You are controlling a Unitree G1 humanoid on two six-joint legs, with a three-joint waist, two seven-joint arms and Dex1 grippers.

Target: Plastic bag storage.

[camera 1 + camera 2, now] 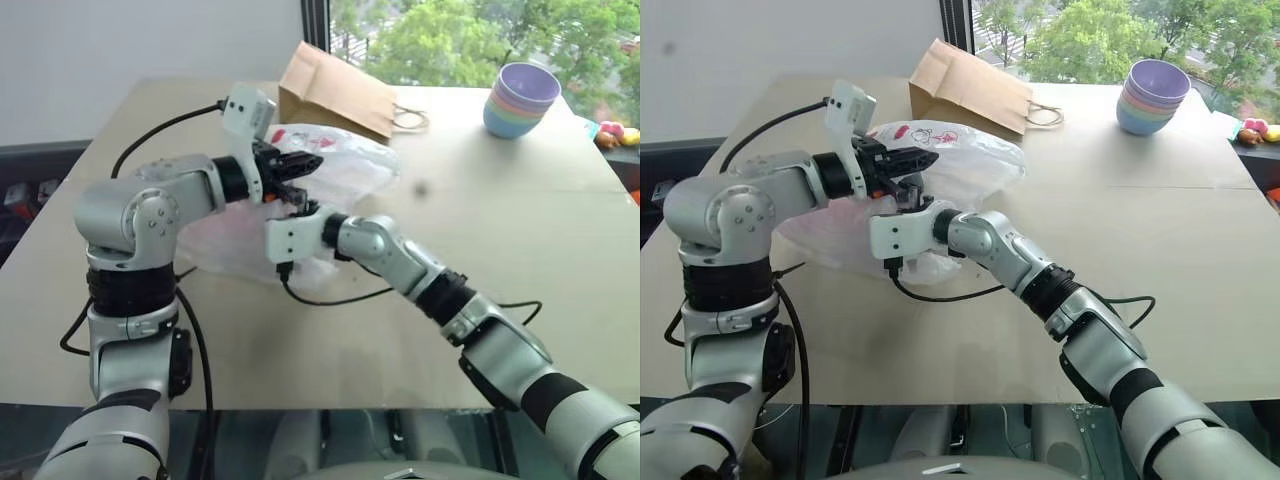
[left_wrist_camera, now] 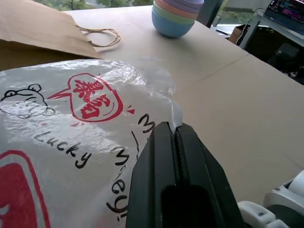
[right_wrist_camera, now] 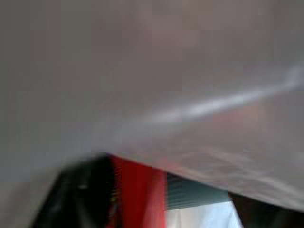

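Beige desk (image 1: 480,230) is carrying the plastic bag (image 1: 970,160). Left claw (image 2: 176,130) is pinching its edge, fingers closed. Right claw (image 1: 908,205) is pressing underneath, fingers parted.

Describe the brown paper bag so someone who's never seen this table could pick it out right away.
Find the far edge of the table, by the window. The brown paper bag lies there, just behind the plastic bag. It alone is opaque brown paper with string handles.

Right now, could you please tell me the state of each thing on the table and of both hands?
plastic bag: crumpled, lifted off the table at its near edge
left hand: shut on plastic bag
right hand: under the bag, fingers parted
paper bag: lying flat
bowls: stacked, upright
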